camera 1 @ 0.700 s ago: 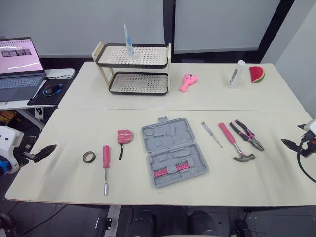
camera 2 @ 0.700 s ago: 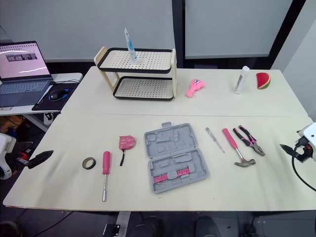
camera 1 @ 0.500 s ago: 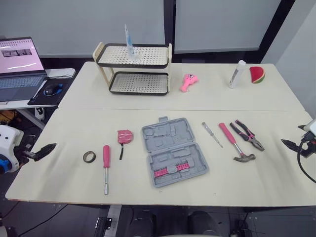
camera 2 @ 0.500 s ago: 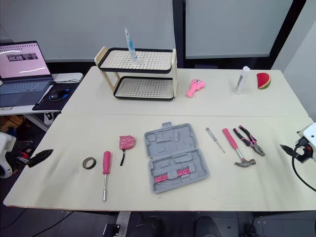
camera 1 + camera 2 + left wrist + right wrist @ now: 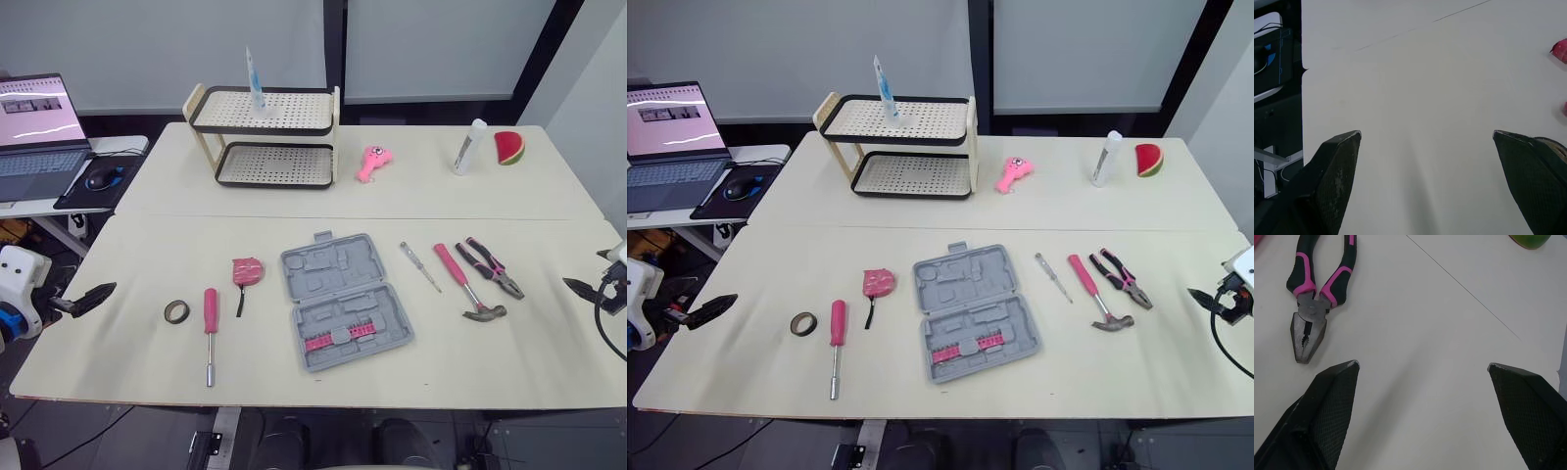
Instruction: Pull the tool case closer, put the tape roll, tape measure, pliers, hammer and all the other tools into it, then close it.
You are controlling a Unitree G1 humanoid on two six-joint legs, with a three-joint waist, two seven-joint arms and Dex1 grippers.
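Note:
The grey tool case (image 5: 345, 299) lies open at the table's middle, with pink bits in its near half. Left of it are the pink tape measure (image 5: 247, 271), a pink-handled screwdriver (image 5: 210, 331) and the tape roll (image 5: 176, 311). To its right lie a slim tester screwdriver (image 5: 420, 266), the hammer (image 5: 466, 283) and the pliers (image 5: 493, 266). My left gripper (image 5: 93, 296) hangs open at the table's left edge, apart from the tools. At the right edge, my right gripper (image 5: 1422, 364) is open, with the pliers (image 5: 1315, 308) lying ahead of it.
A two-tier rack (image 5: 265, 137) with an upright tube (image 5: 255, 83) stands at the back. A pink toy (image 5: 371, 162), a white bottle (image 5: 470, 147) and a watermelon slice (image 5: 508, 148) sit at the back right. A laptop (image 5: 39, 127) and mouse (image 5: 101, 178) rest on a side desk.
The left gripper has edged slightly towards the table, and the right gripper has drifted a little outward. The case and tools have not moved.

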